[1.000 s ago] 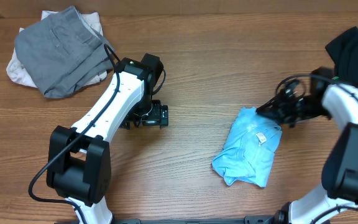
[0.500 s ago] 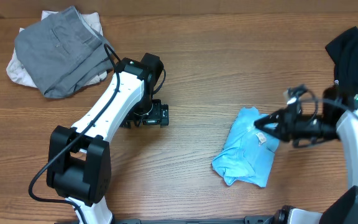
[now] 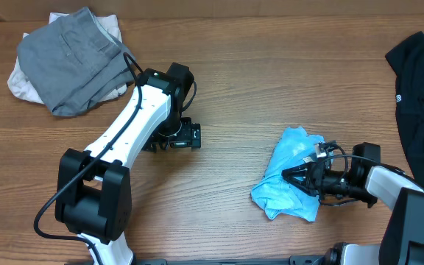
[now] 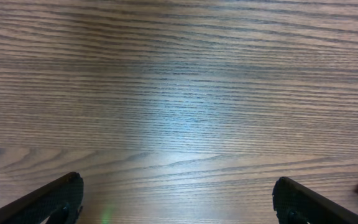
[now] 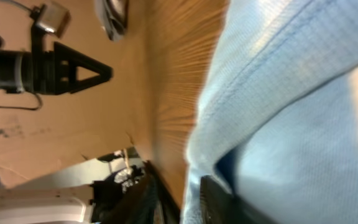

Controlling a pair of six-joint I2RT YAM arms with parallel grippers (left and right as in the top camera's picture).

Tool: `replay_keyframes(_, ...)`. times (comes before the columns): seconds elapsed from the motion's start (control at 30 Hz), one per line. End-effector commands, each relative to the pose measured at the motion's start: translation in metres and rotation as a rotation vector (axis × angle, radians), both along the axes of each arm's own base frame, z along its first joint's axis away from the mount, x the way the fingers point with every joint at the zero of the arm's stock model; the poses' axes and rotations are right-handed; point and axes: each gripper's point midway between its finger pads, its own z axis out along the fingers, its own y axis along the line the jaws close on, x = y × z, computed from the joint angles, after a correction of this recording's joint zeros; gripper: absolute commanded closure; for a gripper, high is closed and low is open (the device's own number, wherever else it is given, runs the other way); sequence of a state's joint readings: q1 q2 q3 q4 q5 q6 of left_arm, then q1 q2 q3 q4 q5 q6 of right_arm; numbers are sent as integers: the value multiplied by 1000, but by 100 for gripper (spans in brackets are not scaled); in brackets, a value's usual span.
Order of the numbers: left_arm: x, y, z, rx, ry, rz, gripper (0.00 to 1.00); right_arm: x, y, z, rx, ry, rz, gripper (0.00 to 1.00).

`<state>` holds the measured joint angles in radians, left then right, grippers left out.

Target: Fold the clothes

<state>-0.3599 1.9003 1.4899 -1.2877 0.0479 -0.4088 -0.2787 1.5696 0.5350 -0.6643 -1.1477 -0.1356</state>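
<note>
1. While the left pincer (image 3: 175, 138) hangs spread wide over the desk (image 3: 271, 66) left of centre, the right pincer (image 3: 287, 175) is closing on the light blue T-shirt (image 3: 285, 202).
2. That T-shirt lies crumpled at lower right.
3. Grey garment (image 3: 68, 59) upper left; black garment (image 3: 422, 81) right edge.

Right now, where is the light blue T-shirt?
Overhead view: the light blue T-shirt lies right of centre, at the right claw, black garment further right.

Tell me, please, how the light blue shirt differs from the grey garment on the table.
The blue shirt is a crumpled bundle at the right; the grey garment spreads wider, far left. The grey garment lies on an off-white one; the blue shirt lies straight on the table, beneath the right hand. Both are clothes.
</note>
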Motion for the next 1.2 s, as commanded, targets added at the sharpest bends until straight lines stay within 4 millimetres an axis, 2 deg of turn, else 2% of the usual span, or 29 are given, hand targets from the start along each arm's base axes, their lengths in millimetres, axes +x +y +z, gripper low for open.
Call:
replay_keyframes(0.0,0,0,1,-9,-2,-17,0,-8,-2,-17,-49,130,-21,85)
replay_keyframes(0.1,0,0,1,-8,-1,-17,0,-13,-17,-39,-167,304,-104,96)
replay_keyframes(0.17,-1,0,1,-8,2,-18,0,-15,-32,-52,-241,394,-175,96)
replay_keyframes(0.3,-1,0,1,-8,1,-29,0,-15,-42,-53,-254,443,-228,96)
replay_keyframes(0.4,-1,0,1,-9,0,-29,0,-13,-44,-43,-250,455,-232,96)
replay_keyframes(0.5,-1,0,1,-8,3,-29,0,-6,-47,-22,-258,424,-239,96)
replay_keyframes(0.7,-2,1,1,-8,4,-28,0,1,-60,37,-367,295,-283,96)
replay_keyframes(0.83,-1,0,1,-8,3,-28,0,-5,-47,66,-347,165,-252,81)
replay_keyframes(0.93,0,0,1,-10,-3,-28,0,-10,-28,77,-307,60,-151,80)
replay_keyframes(1.03,1,0,1,-11,-4,-28,0,-14,-10,72,-270,35,-72,82)
replay_keyframes(1.17,1,0,1,-11,-4,-27,0,-21,24,62,-116,-15,41,82)
